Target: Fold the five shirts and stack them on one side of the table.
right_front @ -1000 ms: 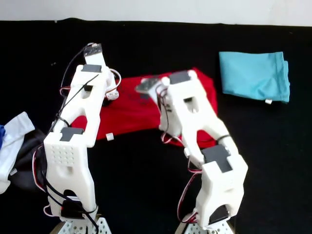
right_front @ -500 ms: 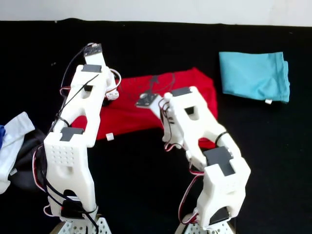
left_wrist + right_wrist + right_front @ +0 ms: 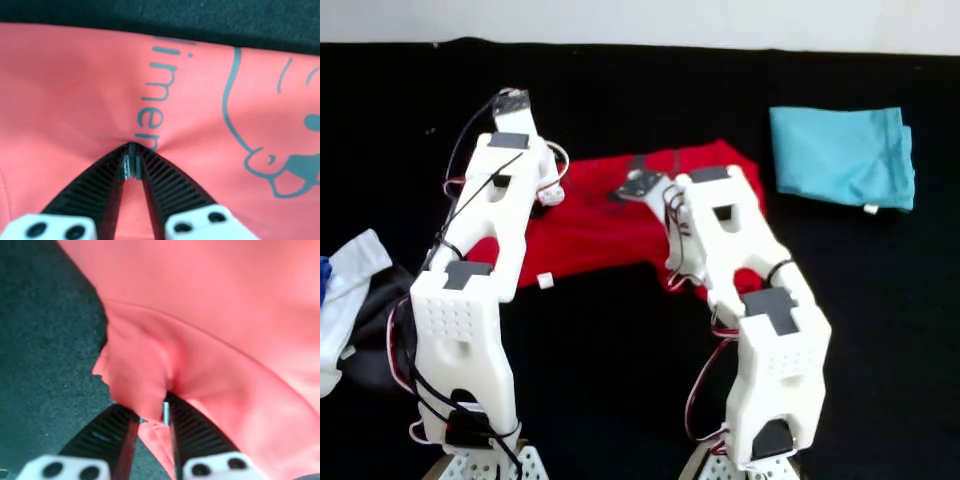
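Our left gripper is pinching a small pucker of the red shirt just beside its printed lettering, with the jaws drawn together on the cloth. Our right gripper is clamping a bunched fold at the shirt's edge. The shirt is lying spread across the middle of the black table, under both of our forearms. We are judging it to be light, soft and limp. It will be sagging and creasing wherever it is not being held, and a mid-panel pinch may be lifting only the top layer. We are therefore favouring holds at the hem, shoulders or side edges, with both layers between the jaws. A turquoise shirt is sitting folded at the far right of the table, well apart from the red one, and we are reading it as the start of the stack. A loose heap of clothes is waiting at the left edge, near our left arm's base. A small white tag is lying just beside the shirt's near edge. Our own arms are crossing over the cloth, so we are treating them as the main obstruction to any fold.
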